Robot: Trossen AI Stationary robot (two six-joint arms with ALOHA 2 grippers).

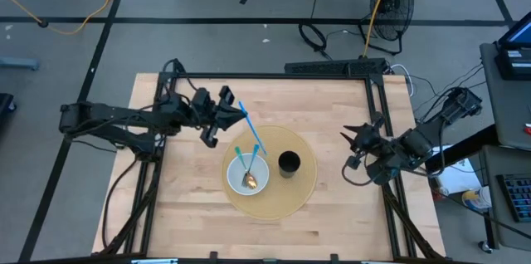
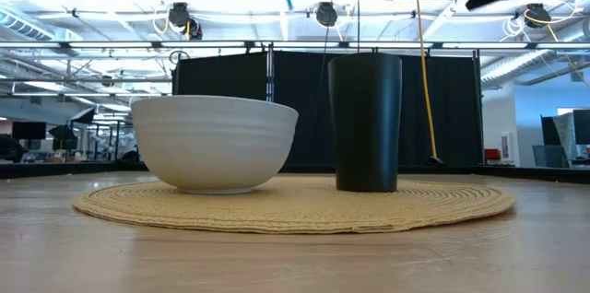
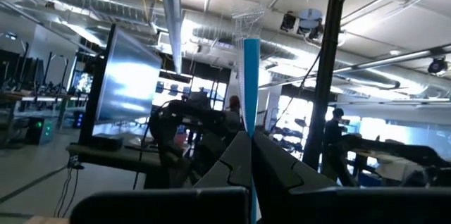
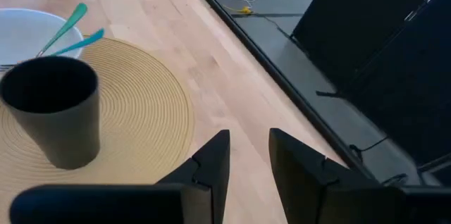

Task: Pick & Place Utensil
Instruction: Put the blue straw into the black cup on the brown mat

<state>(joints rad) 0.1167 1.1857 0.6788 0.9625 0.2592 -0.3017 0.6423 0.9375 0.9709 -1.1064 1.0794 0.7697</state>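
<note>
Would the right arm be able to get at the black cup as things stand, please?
Probably yes. The right gripper is open and empty beside the mat, with bare table between it and the black cup. The left gripper holds a blue utensil away from that path.

A white bowl and black cup stand apart on a woven mat.
</note>
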